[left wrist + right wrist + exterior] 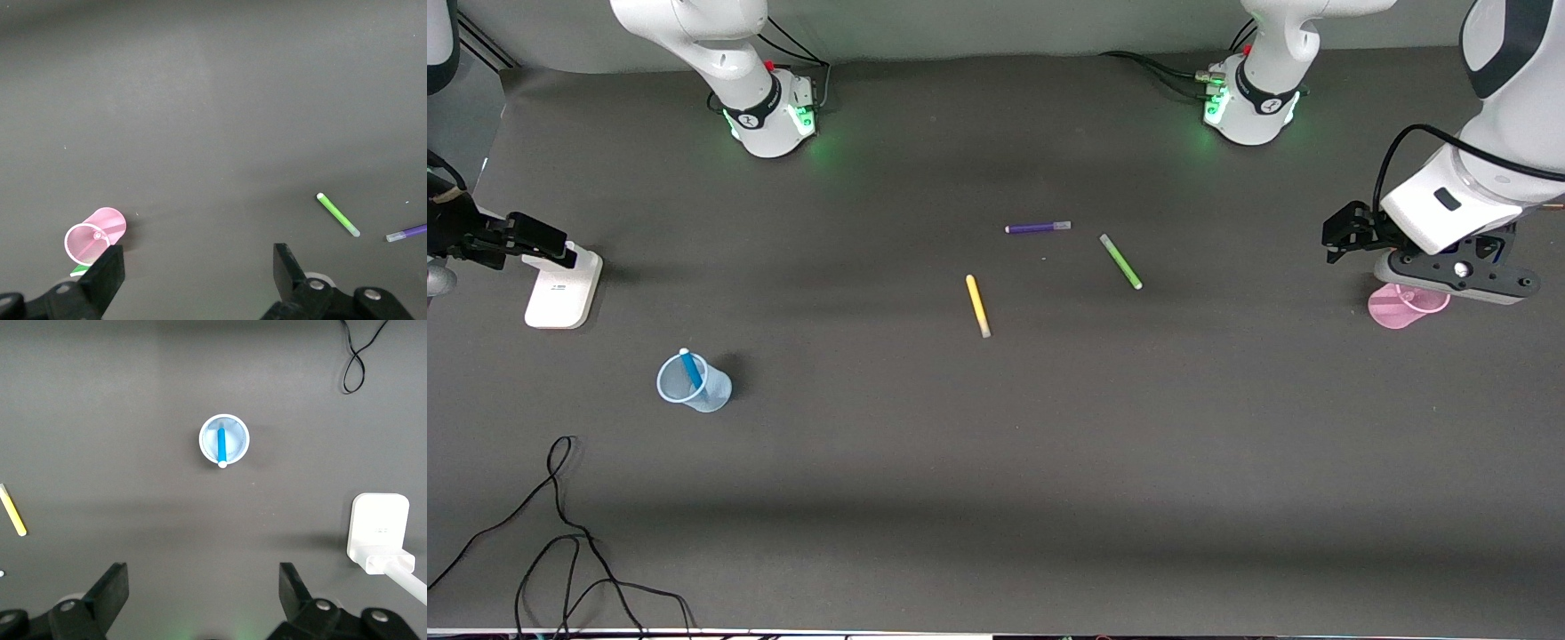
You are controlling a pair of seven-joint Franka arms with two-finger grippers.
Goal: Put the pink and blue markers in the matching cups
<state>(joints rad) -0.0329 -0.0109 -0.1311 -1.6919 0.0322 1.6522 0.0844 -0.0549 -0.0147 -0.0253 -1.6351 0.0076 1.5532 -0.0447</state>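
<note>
Two cups and four markers are on the dark table (996,498) in the front view. The pale blue cup (694,384) stands upright toward the right arm's end, with the blue marker (690,368) leaning inside it. The pale pink cup (1405,307) sits at the left arm's end, partly covered by the left gripper (1352,233), which hangs over it. No pink marker can be made out in this view. Three loose markers lie near the middle: a purple marker (1038,228) nearest the arm bases, a green marker (1120,261) beside it toward the left arm's end, and a yellow marker (977,305) nearest the camera. A white block (562,286) lies at the right arm's end, and the right gripper (525,240) is over it. A black cable (560,542) loops along the near edge.

Left wrist view: the left gripper's fingers (107,280) are spread wide and hold nothing. The pink cup shows its open mouth tilted toward the lens; its contents cannot be told. The green and purple markers lie well apart from it.

Right wrist view: the right gripper's fingers (113,593) are likewise spread and empty. The blue cup appears from above with the blue marker inside. The white block, one end of the yellow marker and a loop of cable also show.
</note>
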